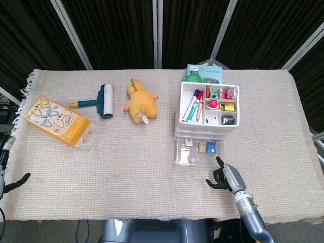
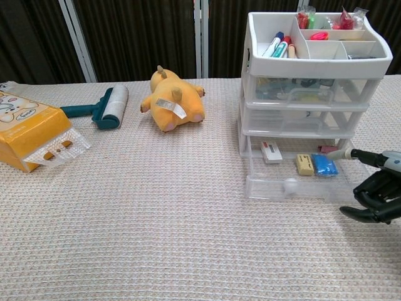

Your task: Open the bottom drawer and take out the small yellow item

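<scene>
A white drawer unit (image 1: 230, 120) (image 2: 313, 63) stands right of centre, pens and small items in its top tray. Its clear bottom drawer (image 1: 183, 158) (image 2: 269, 187) is pulled open. In it lie the small yellow item (image 1: 201, 147) (image 2: 304, 164), a blue item (image 2: 324, 164) beside it and a white card (image 2: 270, 152). My right hand (image 1: 226, 177) (image 2: 376, 194) sits just right of the drawer's front corner, its fingers half curled and holding nothing, one pale-tipped finger reaching over the drawer's right edge. Only a sliver of my left hand (image 1: 15, 181) shows at the far left edge.
A yellow plush toy (image 1: 140, 101) (image 2: 172, 98), a teal lint roller (image 1: 101, 100) (image 2: 103, 106) and an orange box (image 1: 58, 120) (image 2: 28, 128) lie on the left half of the cloth. A green booklet (image 1: 205, 72) lies behind the drawer unit.
</scene>
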Controlling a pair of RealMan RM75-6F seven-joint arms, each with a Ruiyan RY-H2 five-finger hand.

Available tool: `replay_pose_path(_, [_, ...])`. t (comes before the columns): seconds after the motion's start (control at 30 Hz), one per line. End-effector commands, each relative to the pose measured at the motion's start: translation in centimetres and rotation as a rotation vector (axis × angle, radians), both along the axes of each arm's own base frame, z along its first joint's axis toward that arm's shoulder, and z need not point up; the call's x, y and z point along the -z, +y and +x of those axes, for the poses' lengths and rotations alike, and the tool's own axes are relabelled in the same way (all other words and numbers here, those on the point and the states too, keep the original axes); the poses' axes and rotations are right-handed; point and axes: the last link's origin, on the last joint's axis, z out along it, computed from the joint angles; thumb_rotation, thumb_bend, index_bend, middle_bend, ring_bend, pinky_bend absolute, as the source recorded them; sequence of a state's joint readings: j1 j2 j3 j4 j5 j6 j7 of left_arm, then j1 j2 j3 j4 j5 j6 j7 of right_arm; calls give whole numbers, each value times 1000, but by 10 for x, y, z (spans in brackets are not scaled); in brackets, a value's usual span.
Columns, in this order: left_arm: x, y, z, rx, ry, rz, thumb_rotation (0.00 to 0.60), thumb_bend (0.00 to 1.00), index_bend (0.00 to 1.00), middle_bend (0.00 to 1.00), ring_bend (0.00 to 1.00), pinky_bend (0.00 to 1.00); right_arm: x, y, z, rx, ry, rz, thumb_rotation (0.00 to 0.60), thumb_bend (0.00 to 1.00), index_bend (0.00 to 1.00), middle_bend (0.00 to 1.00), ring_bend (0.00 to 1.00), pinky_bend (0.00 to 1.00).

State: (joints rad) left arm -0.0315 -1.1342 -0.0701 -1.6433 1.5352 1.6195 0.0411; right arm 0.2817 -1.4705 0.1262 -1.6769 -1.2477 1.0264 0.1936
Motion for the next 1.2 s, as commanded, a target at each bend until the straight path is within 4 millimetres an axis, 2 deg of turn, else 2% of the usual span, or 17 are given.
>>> replay_pose_path(0.03, [0,0,0,0,0,1,600,164,0,0,0,0,-6,-3,9,-36,29,3,600,225,116,868,874,700])
replay_pose_path(0.3, [-1,0,-1,-2,-3,3,600,164,0,0,0,0,-10,-16,23,-81,154,49,600,225,70,878,881,701])
replay_pose_path(0.5, [-1,0,-1,-5,-1,-2,600,164,0,0,0,0,-9,-33,34,-56,195,88,600,224,68,878,882,701])
replay_pose_path(0.77, [-2,1,-3,-12,-2,-5,600,164,0,0,0,0,-4,-50,39,3,263,158,600,226,41,878,882,701])
replay_pose_path(1.2, [-2,2,-3,-17,0,-10,600,166,0,0,0,0,3,-67,45,63,339,214,600,227,36,884,891,705])
